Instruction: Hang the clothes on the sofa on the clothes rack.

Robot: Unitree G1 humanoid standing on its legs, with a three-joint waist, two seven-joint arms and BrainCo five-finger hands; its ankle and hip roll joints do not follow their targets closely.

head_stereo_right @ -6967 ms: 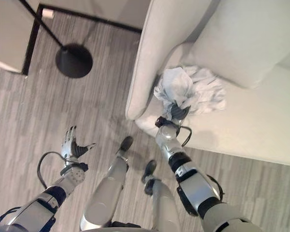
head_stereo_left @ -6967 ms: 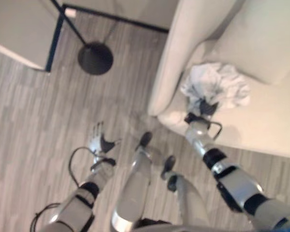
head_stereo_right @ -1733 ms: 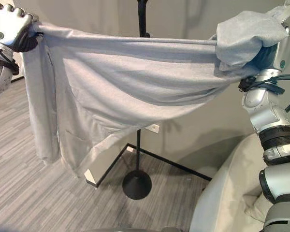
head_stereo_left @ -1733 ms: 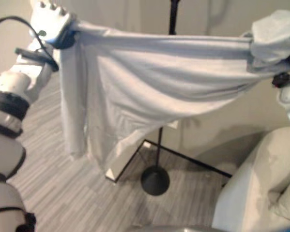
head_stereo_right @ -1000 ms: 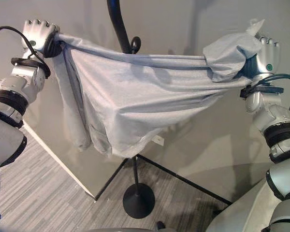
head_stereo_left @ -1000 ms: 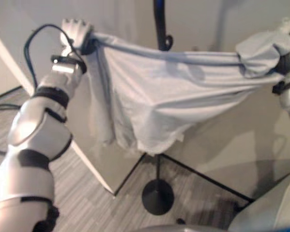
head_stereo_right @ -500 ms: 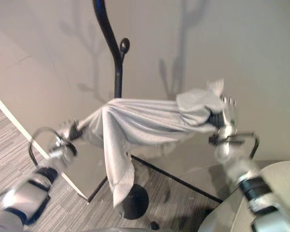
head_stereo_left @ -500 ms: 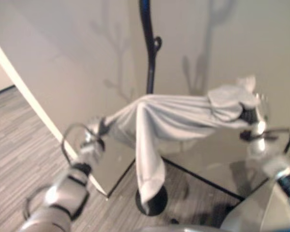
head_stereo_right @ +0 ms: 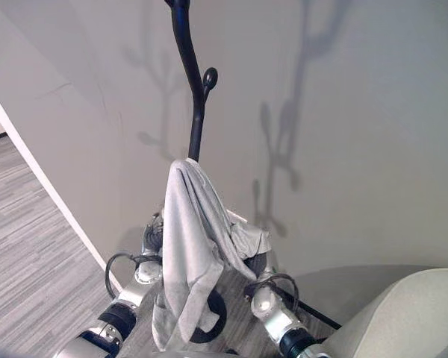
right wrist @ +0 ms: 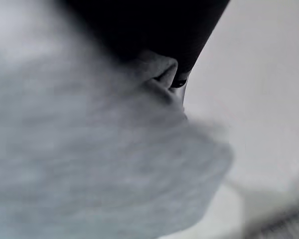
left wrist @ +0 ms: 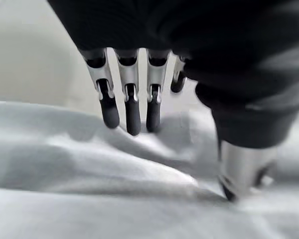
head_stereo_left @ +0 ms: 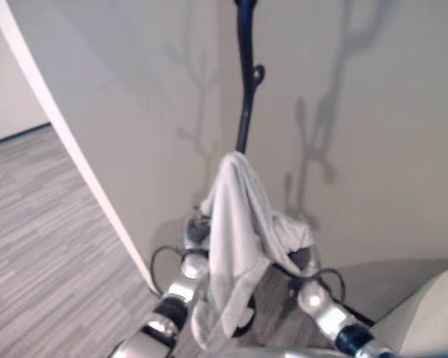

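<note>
The light grey garment (head_stereo_right: 190, 224) is draped over a low hook of the black clothes rack (head_stereo_right: 196, 112) and hangs down in a narrow fold. My left hand (head_stereo_right: 151, 240) sits low at its left side. In the left wrist view the left hand's fingers (left wrist: 132, 112) are straight above the cloth (left wrist: 89, 189), with the thumb tip resting on it. My right hand (head_stereo_right: 258, 262) is low on the right, under a bunched end of the garment (head_stereo_right: 248, 239). Cloth (right wrist: 89, 159) covers the right hand (right wrist: 154, 25) in its wrist view.
The rack's round base (head_stereo_right: 215, 319) stands on the grey plank floor, behind the hanging cloth. A beige sofa arm (head_stereo_right: 403, 313) fills the lower right corner. A white wall edge (head_stereo_right: 45, 186) runs diagonally at the left, with open floor beyond it.
Both arms have come in toward the rack. The garment, stretched wide between the hands before, now hangs from the hook in a narrow drape. The left hand's fingers are less spread than at first.
</note>
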